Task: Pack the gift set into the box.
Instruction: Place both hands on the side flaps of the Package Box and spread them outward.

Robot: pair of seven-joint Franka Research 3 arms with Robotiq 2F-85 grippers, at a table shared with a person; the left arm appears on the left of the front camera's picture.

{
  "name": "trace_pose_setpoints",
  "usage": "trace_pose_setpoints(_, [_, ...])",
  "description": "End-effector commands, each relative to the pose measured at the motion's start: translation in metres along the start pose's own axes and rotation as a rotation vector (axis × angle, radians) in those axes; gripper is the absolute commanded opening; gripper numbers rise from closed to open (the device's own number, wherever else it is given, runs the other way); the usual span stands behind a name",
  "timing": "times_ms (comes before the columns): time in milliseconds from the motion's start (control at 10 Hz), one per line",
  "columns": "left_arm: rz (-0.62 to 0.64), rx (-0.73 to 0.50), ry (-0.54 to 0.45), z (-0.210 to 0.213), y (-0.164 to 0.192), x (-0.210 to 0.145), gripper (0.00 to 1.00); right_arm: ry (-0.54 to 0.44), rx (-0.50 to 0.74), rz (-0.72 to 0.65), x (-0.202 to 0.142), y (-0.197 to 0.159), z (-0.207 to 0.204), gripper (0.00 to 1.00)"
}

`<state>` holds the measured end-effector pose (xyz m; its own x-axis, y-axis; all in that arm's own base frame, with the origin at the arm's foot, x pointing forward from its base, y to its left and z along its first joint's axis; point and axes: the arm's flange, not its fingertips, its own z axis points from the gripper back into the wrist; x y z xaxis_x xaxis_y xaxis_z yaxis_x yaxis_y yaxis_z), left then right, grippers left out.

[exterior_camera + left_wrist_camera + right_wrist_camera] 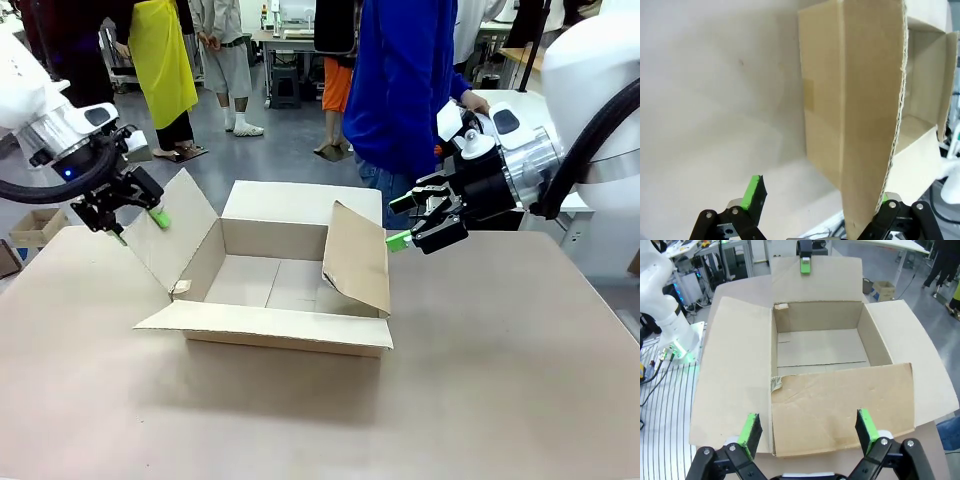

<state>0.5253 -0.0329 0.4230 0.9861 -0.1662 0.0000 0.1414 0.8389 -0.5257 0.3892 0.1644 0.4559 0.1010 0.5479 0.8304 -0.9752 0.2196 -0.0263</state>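
no legible text, no labels, no brands, no numbers

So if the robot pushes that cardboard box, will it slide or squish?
The cardboard box looks empty, so it is probably light and would slide on the smooth table. It is low and wide, so tipping seems unlikely. Its right flap leans inward with a crumpled corner, so the flaps likely bend easily.
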Motion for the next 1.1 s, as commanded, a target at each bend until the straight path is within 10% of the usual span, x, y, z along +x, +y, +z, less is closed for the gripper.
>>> trace_pose_setpoints(0, [0.017,-0.074,0.056,0.003,0.031,0.009,1.00,-0.030,-0.004,-0.011,0.002,-0.001,-0.002,1.00])
trace_pose_setpoints(600, [0.024,-0.060,0.060,-0.007,0.041,0.003,1.00,0.000,0.000,0.000,0.000,0.000,0.000,1.00])
trace_pose_setpoints(1000, [0.024,-0.060,0.060,-0.007,0.041,0.003,1.00,0.448,-0.083,-0.367,0.125,-0.032,-0.058,1.00])
